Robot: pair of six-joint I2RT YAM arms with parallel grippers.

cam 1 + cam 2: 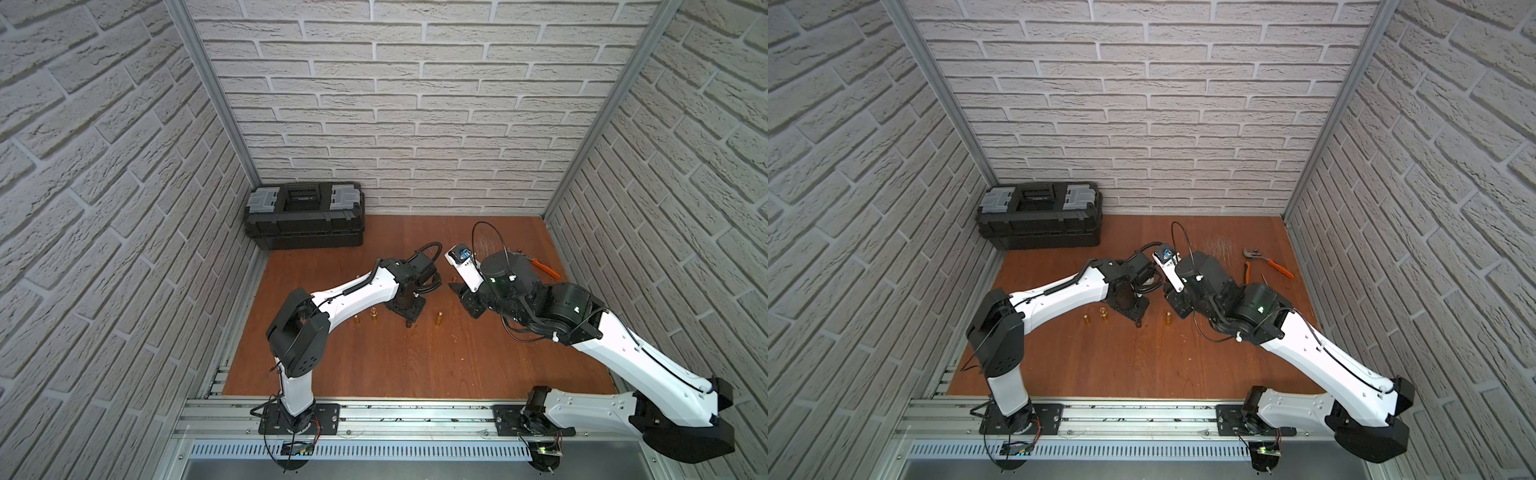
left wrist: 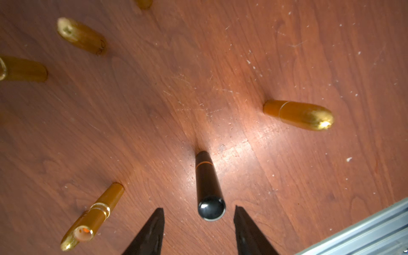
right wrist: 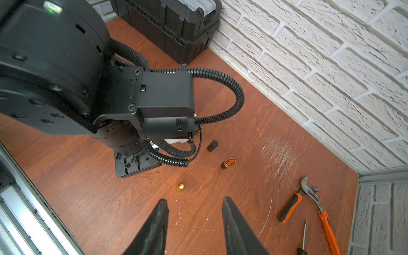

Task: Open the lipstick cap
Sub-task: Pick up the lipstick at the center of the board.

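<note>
The black lipstick [image 2: 208,185] stands upright on the table [image 2: 287,176]. Its long axis is vertical and its rounded top end points straight up into the gap of the left gripper [image 2: 199,208]. That gripper's fingers are spread, clear of the lipstick on both sides and pinching nothing. The left arm is plainly the nearer one, so a straight descent looks sufficient. In both top views the right gripper [image 3: 195,201], likewise spread and empty, hangs at about 2 o'clock from the lipstick, near but apart.
</note>
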